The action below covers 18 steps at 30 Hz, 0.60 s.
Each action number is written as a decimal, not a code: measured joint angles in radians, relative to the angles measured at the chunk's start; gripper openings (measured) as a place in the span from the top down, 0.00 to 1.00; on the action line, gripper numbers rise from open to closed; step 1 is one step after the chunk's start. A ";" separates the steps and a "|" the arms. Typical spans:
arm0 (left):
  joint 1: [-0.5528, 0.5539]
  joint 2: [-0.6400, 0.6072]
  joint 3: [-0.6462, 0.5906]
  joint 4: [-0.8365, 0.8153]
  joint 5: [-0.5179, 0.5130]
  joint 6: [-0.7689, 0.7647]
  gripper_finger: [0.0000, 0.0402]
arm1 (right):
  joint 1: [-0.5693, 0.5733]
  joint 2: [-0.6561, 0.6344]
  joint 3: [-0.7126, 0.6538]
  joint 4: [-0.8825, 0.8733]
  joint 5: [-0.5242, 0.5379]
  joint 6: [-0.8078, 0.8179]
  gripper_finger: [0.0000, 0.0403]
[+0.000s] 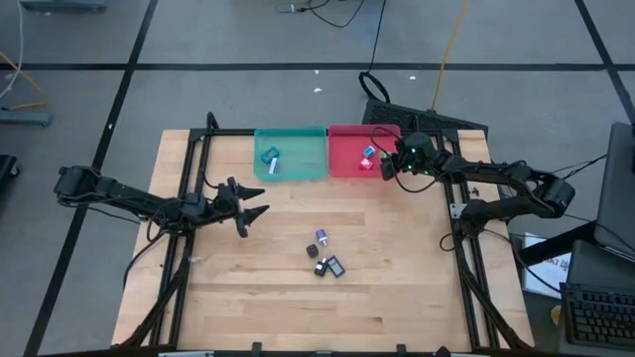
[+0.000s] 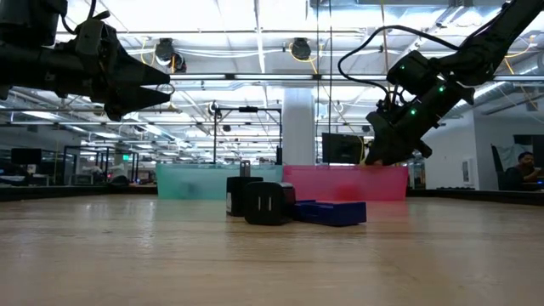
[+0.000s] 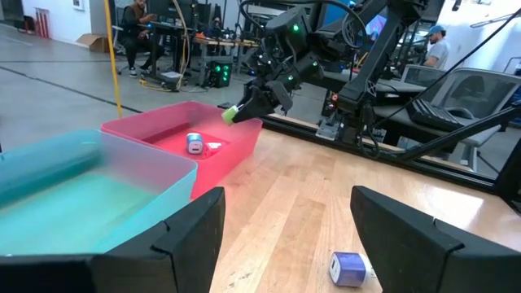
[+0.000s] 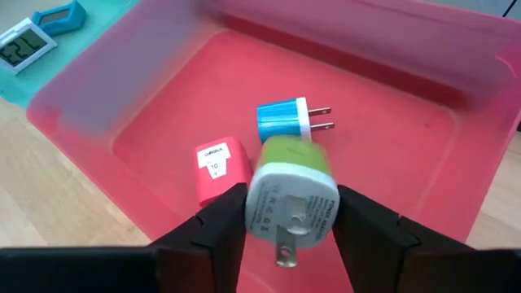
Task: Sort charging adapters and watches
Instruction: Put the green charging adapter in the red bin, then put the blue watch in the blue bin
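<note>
- Two bins sit side by side at the table's [image 1: 397, 297] far edge: a teal bin [image 1: 291, 171] and a red bin [image 1: 349, 167], their walls touching.
- The red bin holds two adapters on its floor: a blue adapter [image 4: 282, 122] lying on its side with white face and two prongs, and a red adapter [image 4: 216, 169] with a white label, just beside it.
- The teal bin holds two watches [image 4: 37, 32], flat pieces, one teal-framed and one white-framed; one shows a pale face with dark digits.
- The right gripper [image 4: 286, 213] hangs over the red bin with a green adapter [image 4: 291, 199] between its fingers; the fingers touch both sides, but whether they grip it firmly I cannot tell. The adapter is green with a white face and a metal prong showing.
- Mid-table lies a loose cluster: a purple-blue adapter [image 3: 349, 268], a black adapter [image 2: 267, 204], another black block [image 2: 240, 194] behind it, and a dark blue watch [image 2: 334, 212] lying flat.
- The left gripper [image 1: 254, 212] waits above the table's left half, jaws spread wide, holding nothing.
</note>
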 joint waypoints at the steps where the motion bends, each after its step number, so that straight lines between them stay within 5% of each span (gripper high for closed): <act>1: 0.000 0.000 0.000 0.000 0.000 0.000 0.33 | 0.000 0.000 0.000 0.000 0.000 0.000 0.57; 12: 0.000 0.000 0.000 -0.001 0.000 0.000 0.33 | 0.000 -0.006 0.000 0.023 -0.010 -0.015 0.53; 18: 0.000 0.000 0.000 -0.001 0.000 0.000 0.33 | 0.005 -0.038 0.000 0.145 -0.284 0.001 0.53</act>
